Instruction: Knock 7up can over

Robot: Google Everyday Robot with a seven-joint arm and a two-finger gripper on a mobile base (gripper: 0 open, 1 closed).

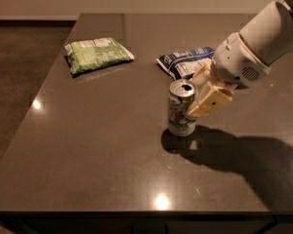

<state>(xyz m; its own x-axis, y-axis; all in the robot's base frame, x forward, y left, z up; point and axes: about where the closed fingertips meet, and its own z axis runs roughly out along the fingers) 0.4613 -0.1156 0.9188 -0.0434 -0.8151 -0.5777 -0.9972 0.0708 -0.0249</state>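
Observation:
The 7up can (181, 110), silver-white with green marks and an open pull-tab top, is held upright just above the middle of the dark table (88, 150). My gripper (194, 97) reaches in from the right on a white arm and holds the can. Its nearer cream finger (211, 101) lies against the can's right side, close to the top. The other finger (201, 75) is behind it, apart from the first. The can is between the fingers.
A green snack bag (97, 55) lies at the back left of the table. A dark blue snack bag (185, 61) lies just behind the can and gripper. The table's front edge (136, 212) runs along the bottom, with floor to the left.

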